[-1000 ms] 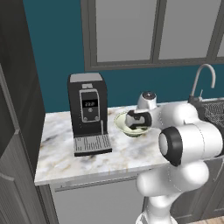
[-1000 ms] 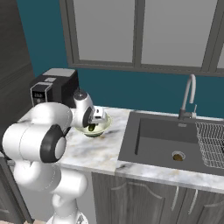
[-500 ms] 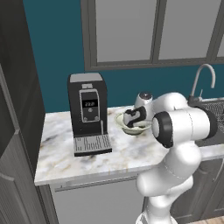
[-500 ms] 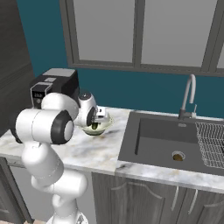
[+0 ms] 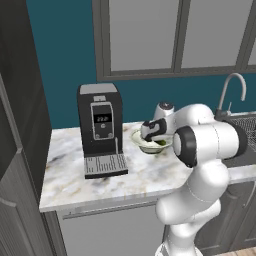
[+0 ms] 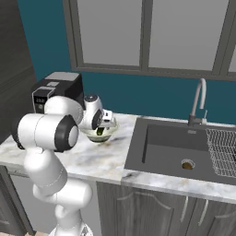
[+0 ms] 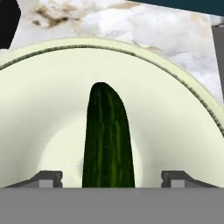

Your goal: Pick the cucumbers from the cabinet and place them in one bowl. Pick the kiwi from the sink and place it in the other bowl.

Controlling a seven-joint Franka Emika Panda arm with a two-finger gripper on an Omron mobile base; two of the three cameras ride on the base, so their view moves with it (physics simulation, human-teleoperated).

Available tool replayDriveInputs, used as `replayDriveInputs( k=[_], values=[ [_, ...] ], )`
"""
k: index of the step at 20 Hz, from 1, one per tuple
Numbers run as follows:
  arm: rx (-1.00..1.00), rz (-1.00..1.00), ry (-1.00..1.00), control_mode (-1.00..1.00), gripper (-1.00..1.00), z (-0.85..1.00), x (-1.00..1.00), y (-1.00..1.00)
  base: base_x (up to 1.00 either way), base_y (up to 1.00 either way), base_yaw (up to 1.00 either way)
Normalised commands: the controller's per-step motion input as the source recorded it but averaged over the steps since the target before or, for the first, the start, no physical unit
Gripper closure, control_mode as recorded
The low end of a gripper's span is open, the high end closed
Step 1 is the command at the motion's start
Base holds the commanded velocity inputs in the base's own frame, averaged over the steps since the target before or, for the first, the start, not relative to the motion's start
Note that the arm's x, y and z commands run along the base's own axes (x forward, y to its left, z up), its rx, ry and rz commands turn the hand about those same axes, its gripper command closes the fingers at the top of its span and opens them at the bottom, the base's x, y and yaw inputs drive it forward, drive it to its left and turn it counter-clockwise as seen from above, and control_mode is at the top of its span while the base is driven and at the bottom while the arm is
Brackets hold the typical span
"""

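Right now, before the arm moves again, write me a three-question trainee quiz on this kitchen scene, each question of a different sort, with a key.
1. True or false: the cucumber lies inside the cream bowl.
2. Multiple choice: in the hand view, how do the tool's tips stand around the cucumber? A) pressed against it; B) apart, with a gap on each side; C) both on one side.
3. Fill in: in the left base view, the bowl stands on the marble counter between the sink and the ____.

Key: 1 true; 2 B; 3 coffee machine.
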Motion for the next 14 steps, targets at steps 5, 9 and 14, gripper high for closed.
replayDriveInputs(
  k=[5, 9, 14],
  values=[
    [0.00, -0.05, 0.00, -1.00, -1.00, 0.16, -0.29, 0.16, 0.00, 0.00, 0.00],
    [0.00, -0.05, 0.00, -1.00, -1.00, 0.52, -0.36, 0.00, 0.00, 0.00, 0.00],
    [0.00, -0.04, 0.00, -1.00, -1.00, 0.63, -0.42, -0.01, 0.00, 0.00, 0.00]
  ],
)
